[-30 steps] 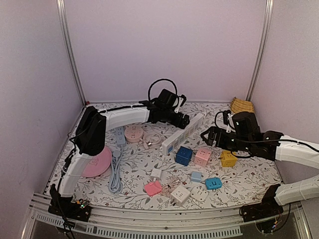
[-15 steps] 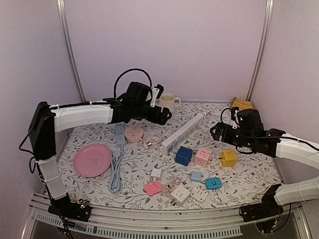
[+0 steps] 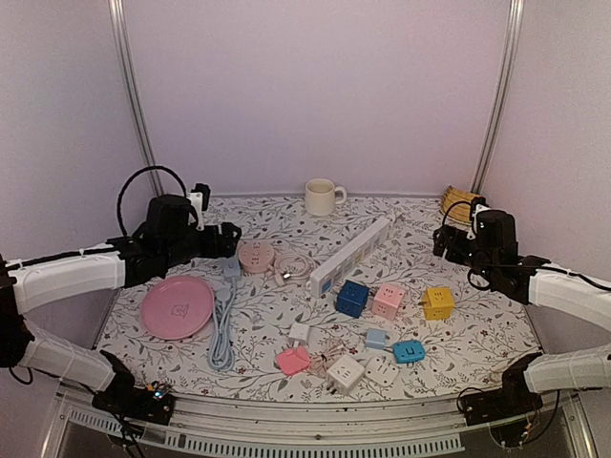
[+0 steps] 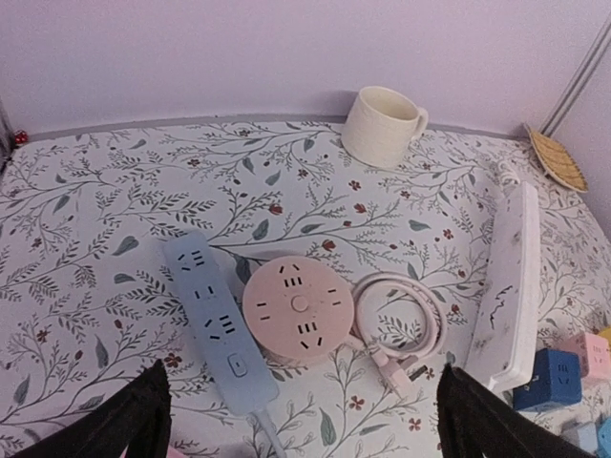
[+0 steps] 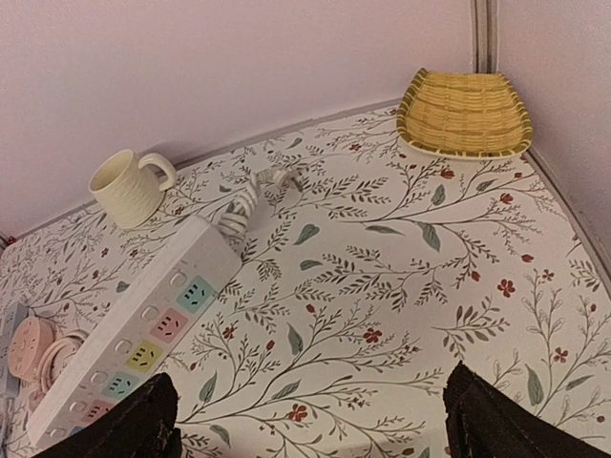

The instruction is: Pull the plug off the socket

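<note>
A long white power strip [image 3: 351, 254] with coloured sockets lies at the table's middle; it also shows in the left wrist view [image 4: 506, 277] and the right wrist view [image 5: 134, 353]. A round pink socket [image 3: 256, 256] sits left of it, its pink plug [image 4: 393, 361] lying loose on the cloth beside its coiled cord. I see no plug seated in any socket. My left gripper [image 3: 227, 239] is open and empty, above the round socket's left side [image 4: 301, 382]. My right gripper [image 3: 445, 239] is open and empty at the far right [image 5: 310, 382].
A blue power strip [image 3: 230, 262] and a pink plate [image 3: 178, 307] lie on the left. Blue [image 3: 351, 298], pink [image 3: 388, 301] and yellow [image 3: 438, 302] cube sockets stand mid-table, small adapters [image 3: 345, 373] in front. A mug [image 3: 322, 197] and a wicker basket [image 3: 461, 201] are at the back.
My left arm has swung from the back middle, near the white strip, over to the left. My right arm has drawn back to the right. Both grippers are empty.
</note>
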{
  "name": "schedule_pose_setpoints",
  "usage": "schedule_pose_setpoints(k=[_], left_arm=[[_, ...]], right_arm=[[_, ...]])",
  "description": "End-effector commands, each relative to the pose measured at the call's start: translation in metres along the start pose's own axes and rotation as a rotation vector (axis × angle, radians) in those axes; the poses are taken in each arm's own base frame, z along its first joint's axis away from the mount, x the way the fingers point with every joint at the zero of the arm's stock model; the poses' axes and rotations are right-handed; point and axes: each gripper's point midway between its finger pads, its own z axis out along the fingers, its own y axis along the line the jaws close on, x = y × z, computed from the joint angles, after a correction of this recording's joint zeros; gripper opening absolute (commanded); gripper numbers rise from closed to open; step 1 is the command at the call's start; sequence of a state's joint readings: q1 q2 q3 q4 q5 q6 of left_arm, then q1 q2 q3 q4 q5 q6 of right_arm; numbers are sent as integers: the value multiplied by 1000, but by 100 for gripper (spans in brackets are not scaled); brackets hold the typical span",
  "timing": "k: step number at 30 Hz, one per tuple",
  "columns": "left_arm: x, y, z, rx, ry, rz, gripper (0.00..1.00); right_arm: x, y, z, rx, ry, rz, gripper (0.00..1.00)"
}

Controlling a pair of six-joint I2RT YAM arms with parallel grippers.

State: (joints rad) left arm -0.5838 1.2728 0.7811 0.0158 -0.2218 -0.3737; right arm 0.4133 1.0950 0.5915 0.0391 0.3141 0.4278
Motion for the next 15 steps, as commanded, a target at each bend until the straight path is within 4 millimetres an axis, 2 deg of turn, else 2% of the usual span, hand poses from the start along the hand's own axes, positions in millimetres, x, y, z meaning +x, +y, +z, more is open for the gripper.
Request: schedule_pose_setpoints(k=[1, 4, 9, 12, 15], left_arm=[[-28, 45, -23, -116, -151, -51, 97], [-27, 80, -27, -197, -169, -58, 97], [-27, 110, -36, -227, -258, 17, 97], [-25, 126, -49, -279, -342, 44, 97], [-21, 146, -55, -352, -364, 44, 97]], right_arm=[[-27, -28, 9, 85, -119, -5, 98], [-33, -54, 13, 166, -172, 3, 95], [-38, -97, 11, 243, -284, 27, 92], [-42, -110, 11, 257, -298, 14, 92], [-48, -122, 8, 291, -383, -39, 92]])
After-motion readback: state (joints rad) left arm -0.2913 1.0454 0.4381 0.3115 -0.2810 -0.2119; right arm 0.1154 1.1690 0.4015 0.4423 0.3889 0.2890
